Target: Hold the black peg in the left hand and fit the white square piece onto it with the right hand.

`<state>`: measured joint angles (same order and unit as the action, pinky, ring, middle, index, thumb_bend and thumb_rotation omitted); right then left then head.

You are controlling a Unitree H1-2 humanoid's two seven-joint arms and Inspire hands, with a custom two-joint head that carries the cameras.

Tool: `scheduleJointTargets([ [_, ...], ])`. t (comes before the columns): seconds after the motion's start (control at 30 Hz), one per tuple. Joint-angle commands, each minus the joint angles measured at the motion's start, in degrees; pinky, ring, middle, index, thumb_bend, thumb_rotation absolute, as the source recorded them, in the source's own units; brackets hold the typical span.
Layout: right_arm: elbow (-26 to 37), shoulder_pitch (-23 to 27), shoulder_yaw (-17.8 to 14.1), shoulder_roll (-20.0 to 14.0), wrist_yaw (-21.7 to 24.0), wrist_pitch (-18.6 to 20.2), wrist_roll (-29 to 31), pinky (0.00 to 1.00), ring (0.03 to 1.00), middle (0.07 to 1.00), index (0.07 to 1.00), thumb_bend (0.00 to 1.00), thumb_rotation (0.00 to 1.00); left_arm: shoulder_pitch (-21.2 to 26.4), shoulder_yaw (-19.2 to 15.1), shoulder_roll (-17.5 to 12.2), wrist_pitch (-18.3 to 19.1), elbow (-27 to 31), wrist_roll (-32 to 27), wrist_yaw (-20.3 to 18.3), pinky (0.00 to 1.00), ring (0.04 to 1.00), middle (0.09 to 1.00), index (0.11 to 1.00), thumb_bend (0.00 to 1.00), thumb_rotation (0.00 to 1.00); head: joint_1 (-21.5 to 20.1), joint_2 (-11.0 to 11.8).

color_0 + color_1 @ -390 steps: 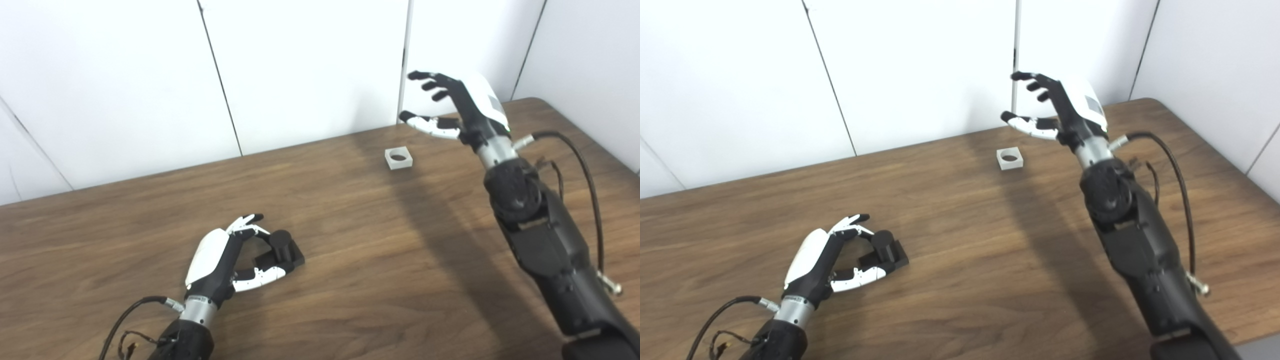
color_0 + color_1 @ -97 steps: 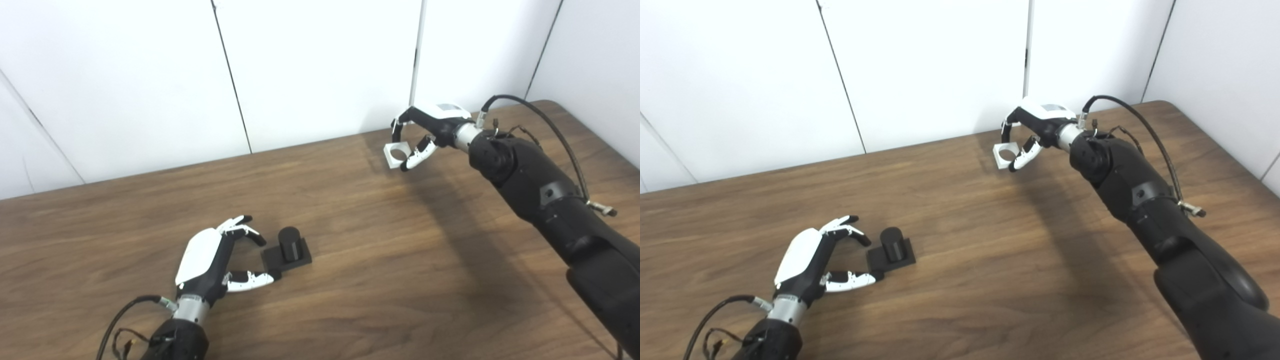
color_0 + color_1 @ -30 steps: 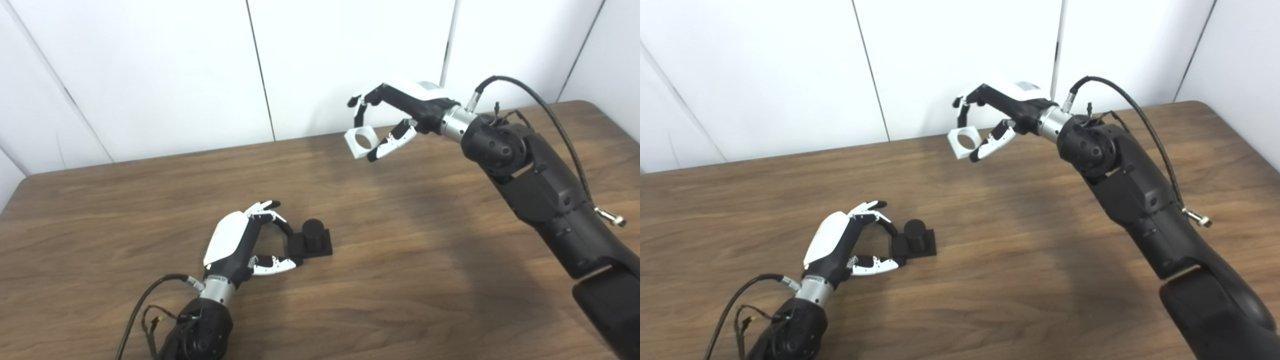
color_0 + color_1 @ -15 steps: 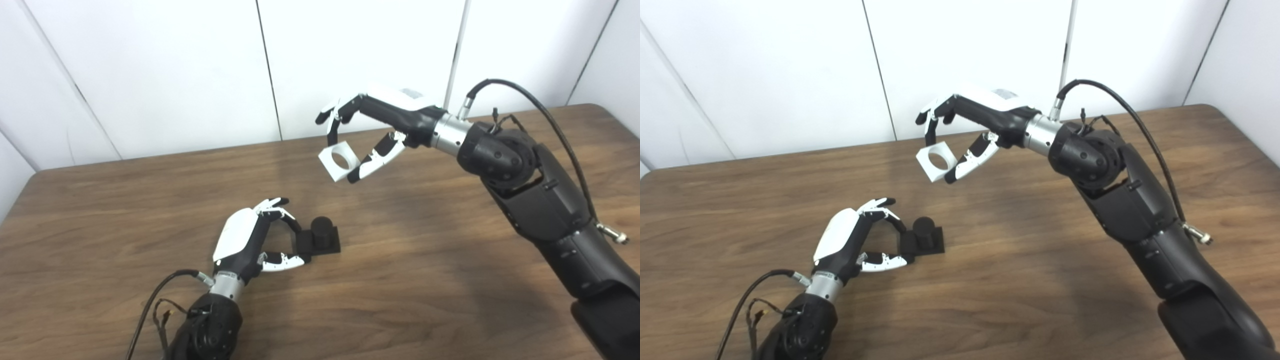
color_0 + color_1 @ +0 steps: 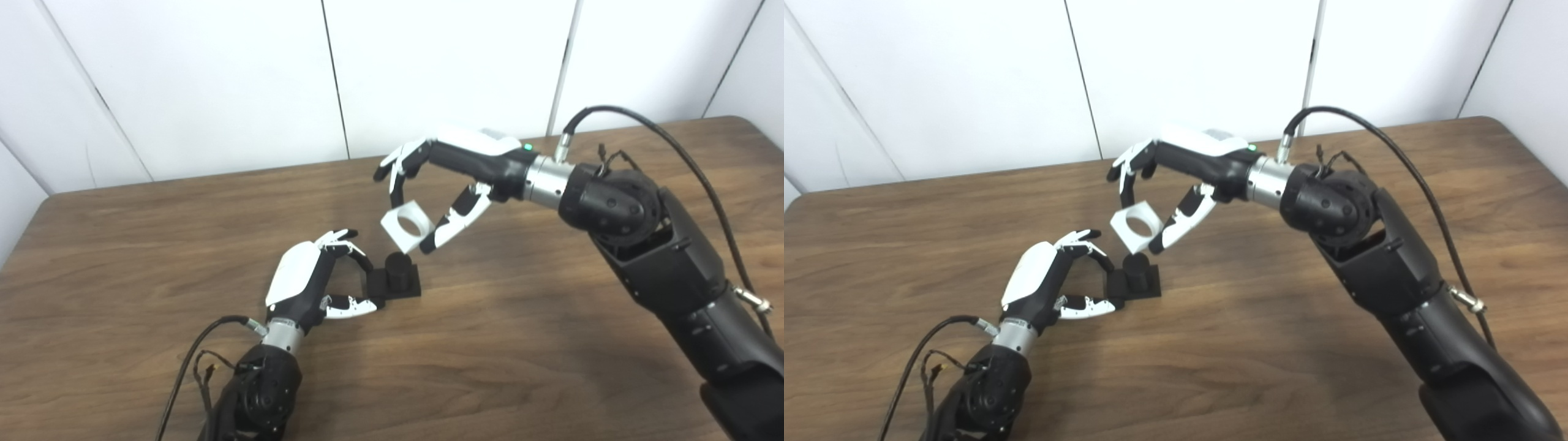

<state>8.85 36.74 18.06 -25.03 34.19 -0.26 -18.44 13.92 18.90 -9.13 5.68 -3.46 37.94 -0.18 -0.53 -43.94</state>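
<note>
My left hand (image 5: 312, 285) is pinching the peg (image 5: 398, 269) base steady on the table (image 5: 551, 343), while my right hand (image 5: 444, 184) is pinching the tilted white piece (image 5: 407, 226) just above it.

no text, label, brand, number or sign can be read anywhere in either view; any print on the robot's parts is too small to make out.

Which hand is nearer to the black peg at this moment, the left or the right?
Left. The left hand has its fingers at the base of the black peg. The right hand holds the white square piece just above it, tilted, not yet fitted.
</note>
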Motion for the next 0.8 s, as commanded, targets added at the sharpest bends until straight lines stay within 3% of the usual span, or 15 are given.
scheduleJointTargets([
  [0.0,1.6,2.1,-0.6,0.1,-0.1,0.0,0.3,0.7,0.814,0.778,0.48,0.52,0.14,0.6,0.8,-0.1,0.5,-0.5,1.1,-0.7,0.9,0.927,0.878,0.488,0.52,0.08,-0.1,-0.1],
  [0.47,-1.9,1.8,1.7,0.6,0.7,-2.0,-0.5,0.73,0.827,0.786,0.479,0.52,0.14,0.5,0.9,-0.1,0.9,-0.2,1.4,-0.8,0.9,0.93,0.881,0.488,0.52,0.08,0.1,-0.3],
  [0.57,-2.5,4.4,2.0,0.8,1.6,-0.5,-1.5,0.74,0.834,0.789,0.479,0.52,0.14,0.5,0.8,-0.2,1.2,0.0,1.4,-1.0,0.9,0.93,0.882,0.488,0.52,0.08,0.0,-0.3],
  [0.77,-4.4,8.8,2.8,0.6,3.2,-1.4,-2.6,0.75,0.847,0.8,0.479,0.52,0.14,0.5,1.0,0.0,1.3,-0.1,1.4,-0.9,0.9,0.93,0.881,0.488,0.52,0.08,0.0,-0.2],
])
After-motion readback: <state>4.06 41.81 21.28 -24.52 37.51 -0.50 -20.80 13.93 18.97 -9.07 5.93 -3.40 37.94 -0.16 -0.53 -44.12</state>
